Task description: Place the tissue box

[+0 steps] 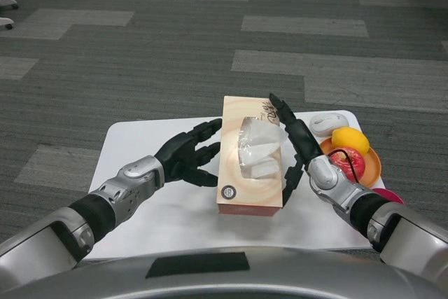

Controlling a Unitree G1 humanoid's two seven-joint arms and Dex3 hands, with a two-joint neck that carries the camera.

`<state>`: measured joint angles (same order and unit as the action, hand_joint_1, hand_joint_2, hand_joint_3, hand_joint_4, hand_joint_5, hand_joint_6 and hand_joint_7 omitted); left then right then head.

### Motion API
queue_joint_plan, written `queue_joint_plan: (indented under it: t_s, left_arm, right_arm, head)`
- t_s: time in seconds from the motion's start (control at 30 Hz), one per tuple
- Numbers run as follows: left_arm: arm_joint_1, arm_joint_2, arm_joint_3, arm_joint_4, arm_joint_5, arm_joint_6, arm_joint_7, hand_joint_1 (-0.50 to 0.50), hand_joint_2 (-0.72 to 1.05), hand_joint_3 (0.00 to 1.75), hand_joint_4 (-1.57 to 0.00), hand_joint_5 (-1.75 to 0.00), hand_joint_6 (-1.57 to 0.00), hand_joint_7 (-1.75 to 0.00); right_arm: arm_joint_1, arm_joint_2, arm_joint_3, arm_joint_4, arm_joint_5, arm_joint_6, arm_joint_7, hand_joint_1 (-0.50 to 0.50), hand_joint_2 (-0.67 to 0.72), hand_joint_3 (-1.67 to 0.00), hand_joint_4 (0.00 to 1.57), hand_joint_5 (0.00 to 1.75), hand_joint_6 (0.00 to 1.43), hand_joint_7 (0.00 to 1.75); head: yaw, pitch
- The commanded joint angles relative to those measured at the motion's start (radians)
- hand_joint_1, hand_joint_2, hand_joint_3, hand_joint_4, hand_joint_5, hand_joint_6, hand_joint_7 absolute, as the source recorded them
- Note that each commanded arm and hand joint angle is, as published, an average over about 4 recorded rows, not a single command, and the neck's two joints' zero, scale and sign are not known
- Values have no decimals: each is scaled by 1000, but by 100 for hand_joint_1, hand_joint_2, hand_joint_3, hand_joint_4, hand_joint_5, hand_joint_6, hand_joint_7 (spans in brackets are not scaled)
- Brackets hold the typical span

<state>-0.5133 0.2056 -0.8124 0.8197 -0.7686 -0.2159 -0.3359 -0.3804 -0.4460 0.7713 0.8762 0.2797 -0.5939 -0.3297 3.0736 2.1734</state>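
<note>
Tissue box [250, 166] lies at table [140, 145] centre; left hand [187, 155] at nine o'clock, fingers spread, holding nothing; right hand [294, 148] at three o'clock, flat against its side, grip unclear

No legible text anywhere. Tissue box [250, 162] top: small round dark emblem near the front-left corner, too small to read; faint dark script or flourish at the far-right corner, partly behind the right hand [294, 146], can't make out letters. No nos., brands or signs readable on anything else.
</note>
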Motion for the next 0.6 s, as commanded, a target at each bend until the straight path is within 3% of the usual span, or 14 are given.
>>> queue_joint_plan:
  t_s: [0.03,0.6]
  left_arm:
    - [-11,-28,-14,11,-1,-7,-25,50,87,9,0,0,0,0]
    - [-13,-47,-26,139,-1,-7,-28,50,87,9,0,0,0,0]
  right_arm:
    - [-2,37,27,14,-5,-22,17,-46,53,-12,0,32,0,7]
    - [-47,54,107,112,-2,-5,17,-46,53,-12,0,39,0,7]
  head:
    - [0,-2]
    - [-6,-7]
